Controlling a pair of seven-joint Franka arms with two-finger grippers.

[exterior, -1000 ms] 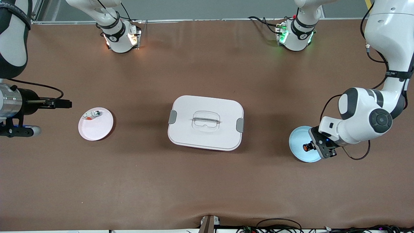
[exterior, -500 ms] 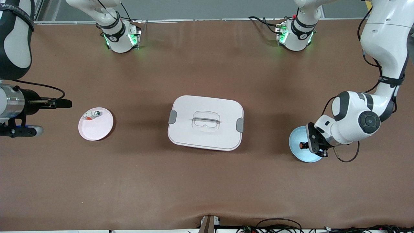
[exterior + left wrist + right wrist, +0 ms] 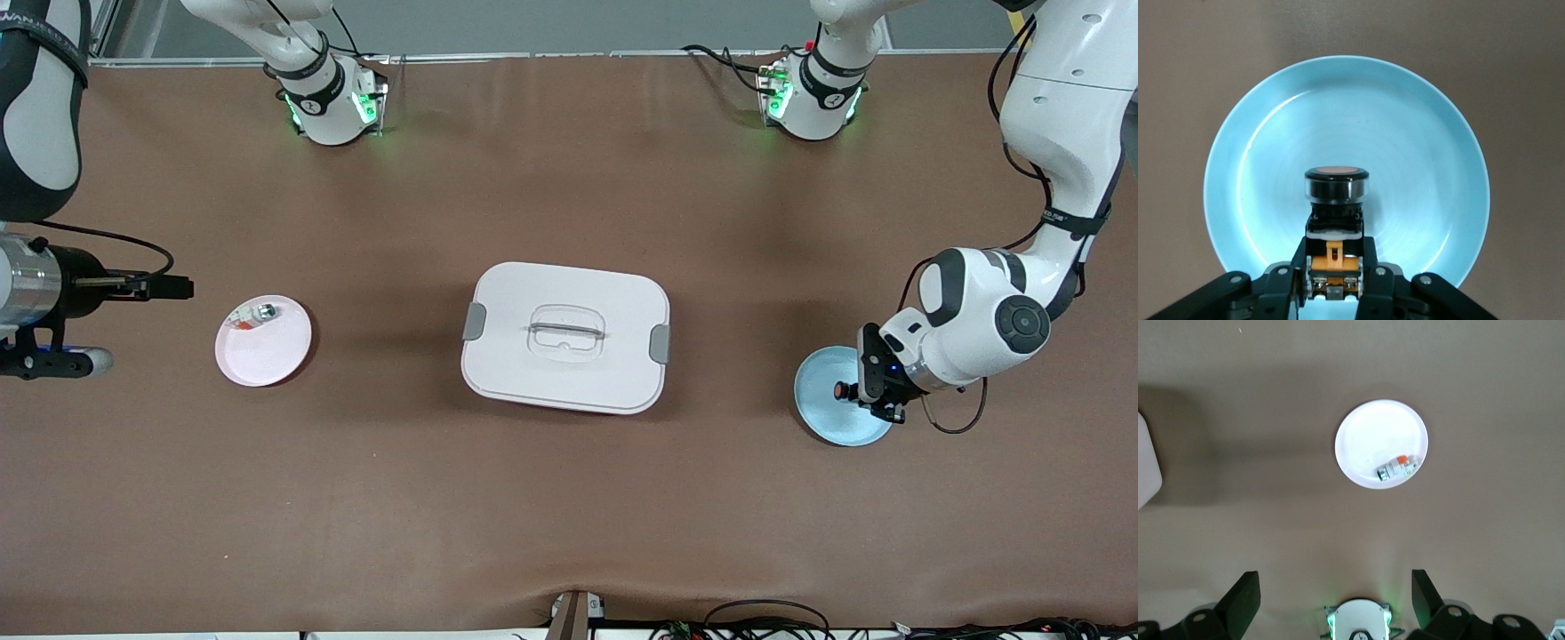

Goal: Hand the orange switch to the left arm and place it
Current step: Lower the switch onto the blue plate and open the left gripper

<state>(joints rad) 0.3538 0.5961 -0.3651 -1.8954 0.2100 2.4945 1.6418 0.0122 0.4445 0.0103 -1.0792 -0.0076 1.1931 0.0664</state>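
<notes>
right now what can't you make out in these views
- Right tool: front view cuts it off at the edge; the right wrist view shows its open fingers, over bare table.
- Small silver-and-clear part on the round pink plate: too small in both views to identify.
- Left tool, shut on the black orange-capped switch over the round blue plate: its fingers hide the switch's base.

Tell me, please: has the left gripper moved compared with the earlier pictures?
Yes. The left gripper, shut on the orange switch, has shifted slightly toward the robots' bases, judged against the blue plate, and it is over that plate.
</notes>
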